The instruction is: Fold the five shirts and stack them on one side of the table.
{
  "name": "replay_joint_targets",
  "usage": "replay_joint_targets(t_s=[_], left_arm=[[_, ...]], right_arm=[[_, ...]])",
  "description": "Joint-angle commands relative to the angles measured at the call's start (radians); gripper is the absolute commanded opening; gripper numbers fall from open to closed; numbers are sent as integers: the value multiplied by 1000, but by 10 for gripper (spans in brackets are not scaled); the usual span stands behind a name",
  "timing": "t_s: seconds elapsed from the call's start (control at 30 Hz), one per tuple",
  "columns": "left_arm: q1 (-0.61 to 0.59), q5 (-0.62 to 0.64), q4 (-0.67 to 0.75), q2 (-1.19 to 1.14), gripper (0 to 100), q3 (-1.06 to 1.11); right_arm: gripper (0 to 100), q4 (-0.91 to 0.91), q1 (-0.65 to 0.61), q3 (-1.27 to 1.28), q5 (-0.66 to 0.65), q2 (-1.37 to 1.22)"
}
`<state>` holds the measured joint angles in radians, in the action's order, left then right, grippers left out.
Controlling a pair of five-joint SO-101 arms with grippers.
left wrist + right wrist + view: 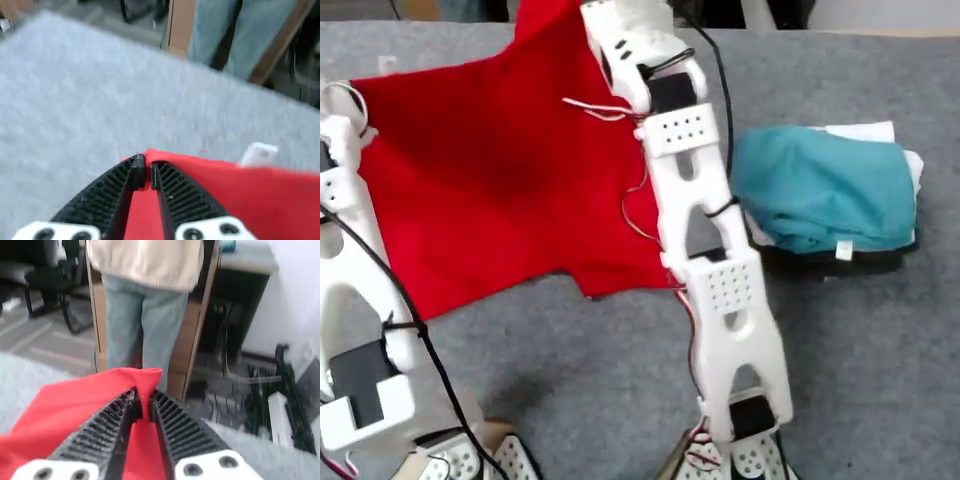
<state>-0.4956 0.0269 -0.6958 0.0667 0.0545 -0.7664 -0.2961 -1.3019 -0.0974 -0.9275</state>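
**Red shirt pinched at two edges, both grippers pressed together on cloth**

The red shirt (490, 190) is held up by both grippers over the left and middle of the grey bench (880, 350). Its upper part runs to the far edge of the bench, and its lower hem slants across the middle. One sleeve sticks out at the lower edge, beside the right arm (705, 230).

The left gripper (144, 170) is closed on the shirt's left border, with red cloth nipped between the black ribbed fingers (112, 187). A small white label (257, 154) stands up from the cloth edge just beside it. Bare grey bench stretches away beyond this edge.

The right gripper (142, 405) is likewise clamped on a fold of red cloth at the far side of the bench, and the fabric there is raised into a peak. The right arm crosses the shirt's right border from the near side to the far side.

The left arm (355, 300) stands along the left edge of the bench, touching the shirt's border.

To the right, well apart from the red shirt, sits a stack of folded shirts. A teal shirt (825, 190) is on top, with a white one (865, 132) showing at the far edge and a dark one (840, 262) at the near edge. Open grey bench lies across the whole near right.
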Motion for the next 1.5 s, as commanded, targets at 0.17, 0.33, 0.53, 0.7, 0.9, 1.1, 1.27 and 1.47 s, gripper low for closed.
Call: replay_joint_targets(t_s=[0.17, 0.33, 0.53, 0.7, 0.9, 1.1, 1.27, 1.47], left_arm=[[1, -230, -535, 11, 29, -2], [41, -284, -726, 12, 29, 143], [21, -270, -605, 63, 28, 469], [-28, -270, -571, 167, 28, 552], [-142, -393, -523, 212, 28, 510], [-168, -430, -523, 209, 29, 496], [-168, -443, -523, 210, 29, 533], [-213, -528, -589, 215, 39, 512]], right_arm=[[13, -623, 25, -274, -44, 18], [13, -1005, 3, -367, -101, 19], [13, -1007, 57, -262, -155, 45], [13, -1005, 28, 1, -210, 196], [13, -954, -21, 475, -264, 387], [13, -829, 51, 791, -284, 541], [13, -690, 69, 1050, -290, 642], [14, -523, 61, 1337, -290, 748]])
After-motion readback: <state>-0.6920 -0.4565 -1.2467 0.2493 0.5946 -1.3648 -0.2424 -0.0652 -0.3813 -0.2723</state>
